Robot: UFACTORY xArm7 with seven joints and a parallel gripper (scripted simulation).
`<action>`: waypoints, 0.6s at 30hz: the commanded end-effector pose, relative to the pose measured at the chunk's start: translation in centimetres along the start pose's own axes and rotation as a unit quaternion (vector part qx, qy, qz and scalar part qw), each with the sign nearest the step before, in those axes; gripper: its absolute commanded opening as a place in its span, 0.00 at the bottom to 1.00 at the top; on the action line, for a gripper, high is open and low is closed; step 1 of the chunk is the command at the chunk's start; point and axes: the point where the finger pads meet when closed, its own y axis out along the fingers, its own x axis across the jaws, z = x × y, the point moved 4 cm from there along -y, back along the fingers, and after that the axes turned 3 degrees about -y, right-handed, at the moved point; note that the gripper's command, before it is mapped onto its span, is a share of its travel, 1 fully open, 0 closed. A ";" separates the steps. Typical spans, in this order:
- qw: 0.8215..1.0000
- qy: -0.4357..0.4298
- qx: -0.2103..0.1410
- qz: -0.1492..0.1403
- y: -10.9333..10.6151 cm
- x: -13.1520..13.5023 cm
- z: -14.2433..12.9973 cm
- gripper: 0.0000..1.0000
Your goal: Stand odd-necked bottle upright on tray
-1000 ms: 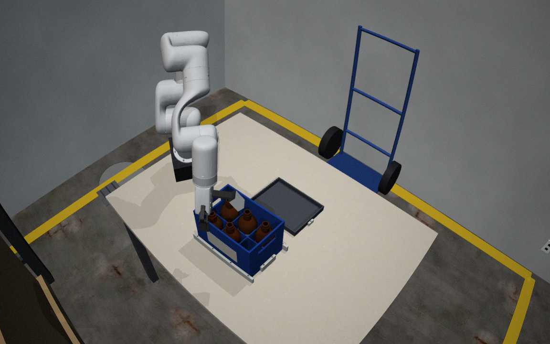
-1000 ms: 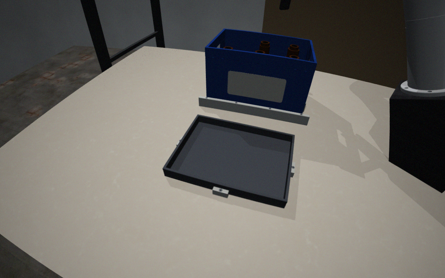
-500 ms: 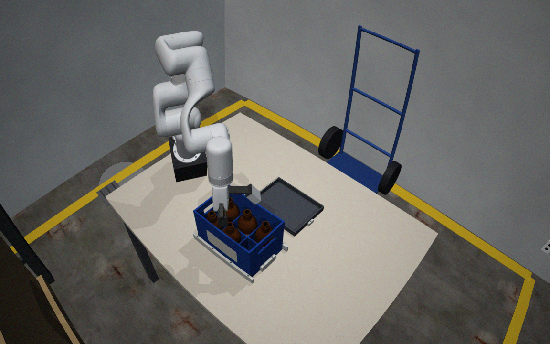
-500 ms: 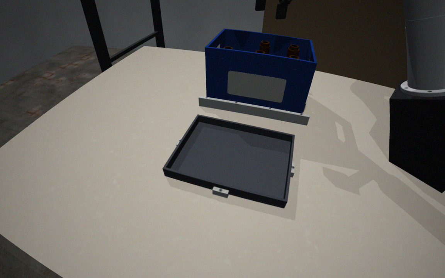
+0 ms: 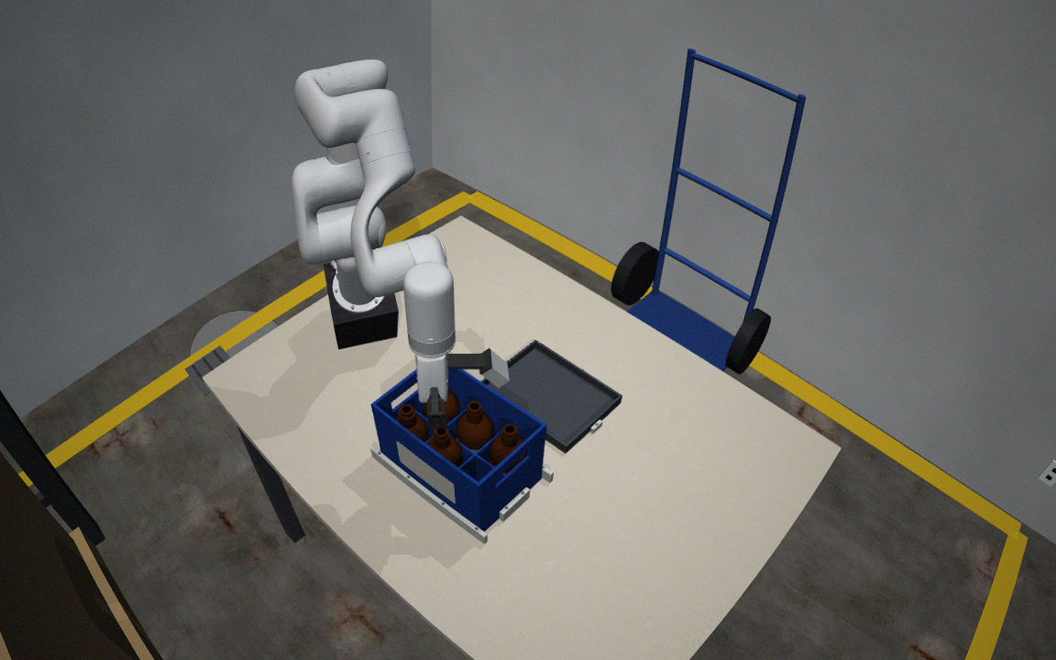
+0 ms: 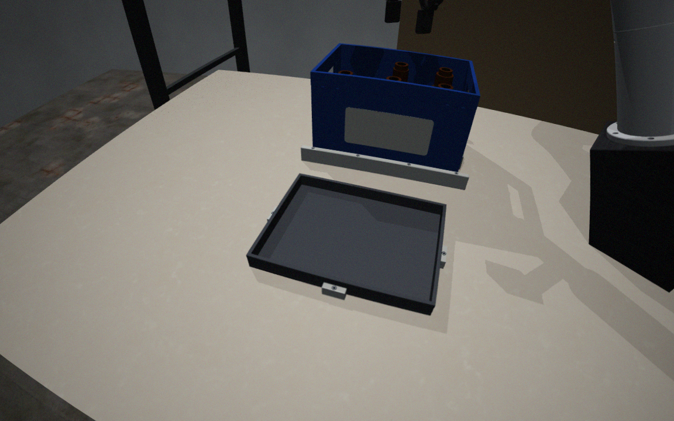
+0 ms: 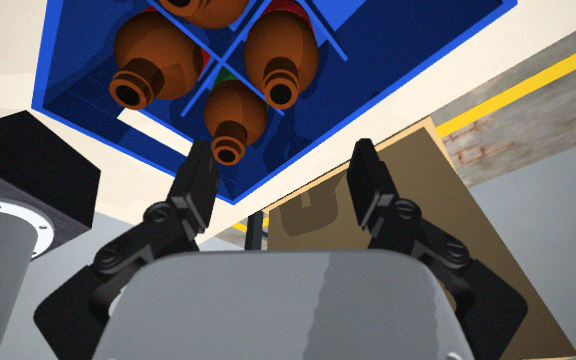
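Note:
A blue crate with dividers stands on the table and holds several brown bottles upright. In the top view I see bottles in the left cell, the front cell, the middle cell and the right cell. My gripper hangs just above the crate's rear left part, open, with nothing between the fingers. In the wrist view the nearest bottle has its mouth beside the left finger, with two more bottles beyond it, one on the left and one on the right. The dark tray lies flat beside the crate.
Grey rails frame the crate's foot. The arm's black base stands at the table's back. A blue hand truck leans on the wall. A brown panel stands off the table's side.

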 end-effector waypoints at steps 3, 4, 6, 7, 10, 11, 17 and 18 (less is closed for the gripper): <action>1.000 0.000 0.001 -0.001 -0.1 0.1 0.1 0.00; 1.000 0.000 0.001 -0.001 -0.1 0.1 0.1 0.00; 1.000 0.000 0.001 -0.001 -0.1 0.1 0.1 0.00; 1.000 0.000 0.001 -0.001 -0.1 0.1 0.1 0.00; 1.000 0.000 0.001 -0.001 -0.1 0.1 0.1 0.00; 1.000 0.000 0.001 -0.001 -0.1 0.1 0.1 0.00; 1.000 0.000 0.001 -0.001 -0.1 0.1 0.1 0.00; 1.000 0.000 0.001 -0.001 -0.1 0.1 0.1 0.00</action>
